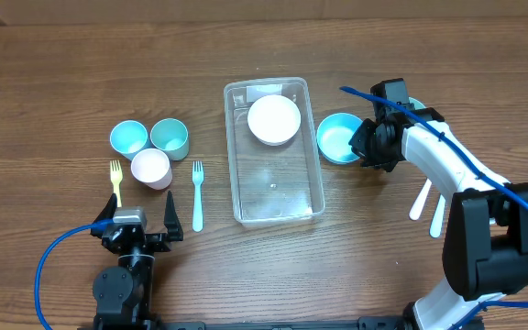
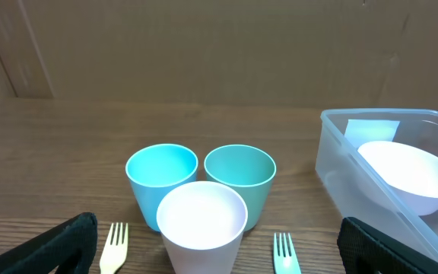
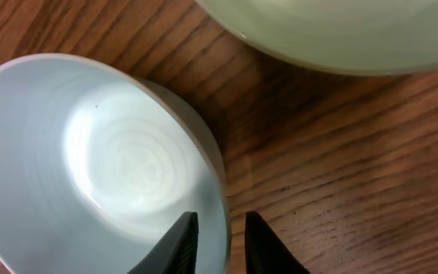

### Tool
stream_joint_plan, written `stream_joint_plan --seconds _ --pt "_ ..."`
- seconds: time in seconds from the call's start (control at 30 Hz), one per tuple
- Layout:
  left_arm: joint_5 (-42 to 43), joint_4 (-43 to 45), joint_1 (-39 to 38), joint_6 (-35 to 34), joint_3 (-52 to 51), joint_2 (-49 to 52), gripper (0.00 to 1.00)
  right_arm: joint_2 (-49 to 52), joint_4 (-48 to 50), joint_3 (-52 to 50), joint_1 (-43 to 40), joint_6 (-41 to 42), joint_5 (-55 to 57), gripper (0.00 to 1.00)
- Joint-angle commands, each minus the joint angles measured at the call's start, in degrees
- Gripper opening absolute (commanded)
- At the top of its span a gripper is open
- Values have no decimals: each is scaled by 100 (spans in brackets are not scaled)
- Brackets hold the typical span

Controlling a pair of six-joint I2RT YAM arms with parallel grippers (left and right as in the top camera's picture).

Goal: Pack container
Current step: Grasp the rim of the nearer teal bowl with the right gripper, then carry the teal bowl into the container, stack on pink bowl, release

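Note:
The clear rectangular container [image 1: 233, 188] stands at the table's middle and holds a white bowl [image 1: 273, 119]; both also show in the left wrist view, the container [image 2: 333, 164] and the bowl [image 2: 413, 175]. A light-blue bowl [image 1: 336, 137] sits just right of the container. My right gripper [image 1: 367, 147] is at that bowl's right rim; in the right wrist view its fingers [image 3: 220, 228] straddle the rim of the bowl [image 3: 97, 152], one inside and one outside, close together. My left gripper [image 1: 141, 231] is open and empty near the front left.
A blue cup [image 1: 128, 137], a teal cup [image 1: 170, 137] and a white cup [image 1: 150, 169] stand left of the container, with a yellow fork [image 1: 115, 181] and a blue fork [image 1: 197, 194]. A pale bowl [image 3: 341, 30] lies beyond the right gripper. A white utensil and a light-blue one lie at the right.

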Motion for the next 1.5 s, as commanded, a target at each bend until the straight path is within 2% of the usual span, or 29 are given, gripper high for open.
stream_joint_plan --seconds 0.0,0.53,0.6,0.7,0.87,0.97,1.2,1.33,1.47 --pt "66 24 33 109 -31 -44 100 83 11 -35 -13 28 221 25" --pt "66 24 33 109 -31 -44 100 85 225 -186 -13 173 219 26" --pt "66 24 33 109 -31 -44 100 85 216 -186 -13 173 216 19" --pt "66 24 33 109 -31 -44 100 85 179 -190 -13 170 216 4" --pt "66 24 33 109 -31 -44 100 48 -20 -79 -13 -2 310 4" --pt "66 24 33 109 -31 -44 100 -275 -702 400 -13 -44 831 4" --pt "66 24 33 109 -31 -42 100 -1606 -1711 1401 -11 -328 1209 4" --pt "66 24 33 109 -31 -44 100 -2376 -1781 1665 267 -667 1165 4" --pt "66 24 33 109 -31 -44 100 -2507 -1585 1718 1095 -778 1150 4"
